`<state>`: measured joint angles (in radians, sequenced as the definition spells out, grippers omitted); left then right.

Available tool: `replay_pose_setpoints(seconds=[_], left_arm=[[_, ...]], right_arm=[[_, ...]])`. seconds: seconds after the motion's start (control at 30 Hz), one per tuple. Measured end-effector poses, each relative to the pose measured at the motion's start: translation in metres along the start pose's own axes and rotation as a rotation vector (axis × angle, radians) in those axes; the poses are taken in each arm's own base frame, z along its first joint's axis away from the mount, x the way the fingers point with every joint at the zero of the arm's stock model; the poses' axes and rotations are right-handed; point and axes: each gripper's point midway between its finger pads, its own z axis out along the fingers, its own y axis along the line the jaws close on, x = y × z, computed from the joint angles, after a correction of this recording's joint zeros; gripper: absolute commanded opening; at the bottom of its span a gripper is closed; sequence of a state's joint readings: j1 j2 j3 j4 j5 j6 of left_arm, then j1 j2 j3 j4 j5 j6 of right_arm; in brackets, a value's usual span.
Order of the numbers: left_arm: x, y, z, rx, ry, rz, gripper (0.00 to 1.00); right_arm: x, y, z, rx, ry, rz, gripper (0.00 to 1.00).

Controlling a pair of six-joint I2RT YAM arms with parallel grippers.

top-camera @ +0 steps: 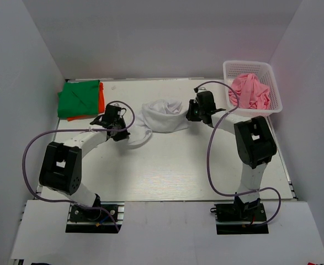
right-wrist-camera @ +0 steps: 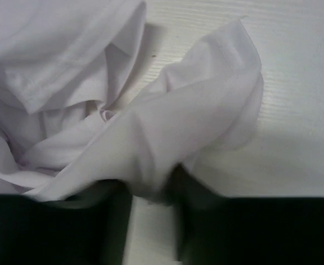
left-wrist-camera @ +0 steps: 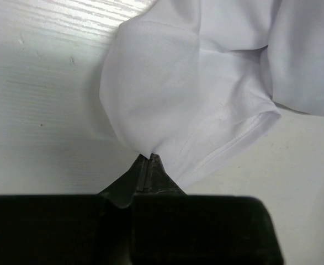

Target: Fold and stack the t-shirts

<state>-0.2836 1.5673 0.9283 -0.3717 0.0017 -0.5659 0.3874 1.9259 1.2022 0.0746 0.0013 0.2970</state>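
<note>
Wood-grain bench (top-camera: 167, 171) is carrying the crumpled white t-shirt (top-camera: 162, 117) midway along, toward the far edge, a folded green shirt (top-camera: 80, 98) over an orange shirt (top-camera: 101, 99) at the far left corner, and a lattice plastic basket (top-camera: 228, 69) holding bunched pink cloth (top-camera: 250, 93) at the far right. Only my left wrist view is showing my left gripper (left-wrist-camera: 149, 161) clamping a soft fold beside a stitched hem. Cloth is between the fingers of my right gripper (top-camera: 190, 113), which is still closing.
</note>
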Motion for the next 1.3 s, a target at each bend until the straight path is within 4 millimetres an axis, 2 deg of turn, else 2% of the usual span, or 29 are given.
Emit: replay_pose_setpoints(seconds=[0.03, 0.07, 0.2, 0.3, 0.37, 0.43, 0.6, 0.8, 0.97, 1.13, 1.2, 1.3], left_arm=[[-0.002, -0.002, -0.001, 0.007, -0.007, 0.001, 0.00], [-0.004, -0.003, -0.003, 0.014, -0.014, 0.002, 0.00], [-0.012, -0.009, -0.012, 0.037, -0.048, 0.003, 0.00], [-0.024, -0.015, -0.028, 0.063, -0.102, 0.006, 0.00], [-0.036, -0.020, -0.044, 0.088, -0.161, 0.008, 0.00], [-0.052, -0.027, -0.067, 0.120, -0.239, 0.006, 0.00], [-0.097, -0.044, -0.141, 0.204, -0.480, -0.011, 0.00], [-0.133, -0.042, -0.245, 0.257, -0.774, -0.069, 0.00], [-0.144, -0.021, -0.342, 0.275, -1.016, -0.159, 0.00], [-0.136, -0.001, -0.431, 0.342, -1.221, -0.242, 0.00], [-0.136, 0.004, -0.453, 0.358, -1.279, -0.269, 0.00], [-0.143, 0.003, -0.446, 0.334, -1.271, -0.276, 0.00]], right_arm=[[-0.002, 0.002, 0.001, -0.013, -0.007, -0.004, 0.05], [-0.003, 0.005, 0.002, -0.025, -0.010, -0.004, 0.00], [-0.007, 0.012, 0.002, -0.058, -0.015, 0.003, 0.00], [-0.013, 0.014, -0.006, -0.062, -0.026, -0.005, 0.00], [-0.025, 0.015, -0.022, -0.056, -0.063, -0.015, 0.00], [-0.041, 0.018, -0.047, -0.050, -0.122, -0.024, 0.00], [-0.099, 0.030, -0.116, -0.055, -0.325, -0.050, 0.00], [-0.144, 0.031, -0.200, -0.015, -0.536, -0.069, 0.00], [-0.164, 0.026, -0.274, 0.037, -0.679, -0.065, 0.00], [-0.174, 0.031, -0.340, 0.019, -0.795, -0.059, 0.00], [-0.176, 0.034, -0.356, 0.001, -0.826, -0.063, 0.00], [-0.180, 0.036, -0.359, -0.003, -0.832, -0.067, 0.00]])
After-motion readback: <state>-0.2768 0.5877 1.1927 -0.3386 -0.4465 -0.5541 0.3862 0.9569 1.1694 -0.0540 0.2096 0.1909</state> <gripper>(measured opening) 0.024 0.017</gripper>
